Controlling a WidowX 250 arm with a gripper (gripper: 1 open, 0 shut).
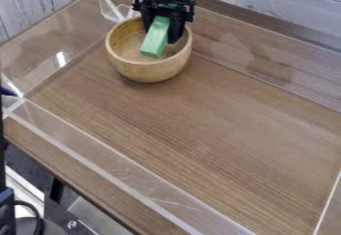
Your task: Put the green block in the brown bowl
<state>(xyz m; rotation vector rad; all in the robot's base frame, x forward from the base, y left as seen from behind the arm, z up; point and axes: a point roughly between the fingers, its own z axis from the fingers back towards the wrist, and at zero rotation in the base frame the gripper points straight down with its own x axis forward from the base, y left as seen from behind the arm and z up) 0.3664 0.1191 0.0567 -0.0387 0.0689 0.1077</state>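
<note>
The brown bowl (pixel 144 62) stands at the back left of the wooden table. Directly above its far half hangs my black gripper (pixel 163 20), shut on the upper end of the green block (pixel 158 38). The block hangs tilted, with its lower end down inside the bowl. Whether that end touches the bowl's floor I cannot tell.
Low clear plastic walls (pixel 54 60) run around the tabletop, with one edge close behind the bowl. The wood surface (pixel 200 139) stretches out in front of and to the right of the bowl. A wooden wall rises at the back.
</note>
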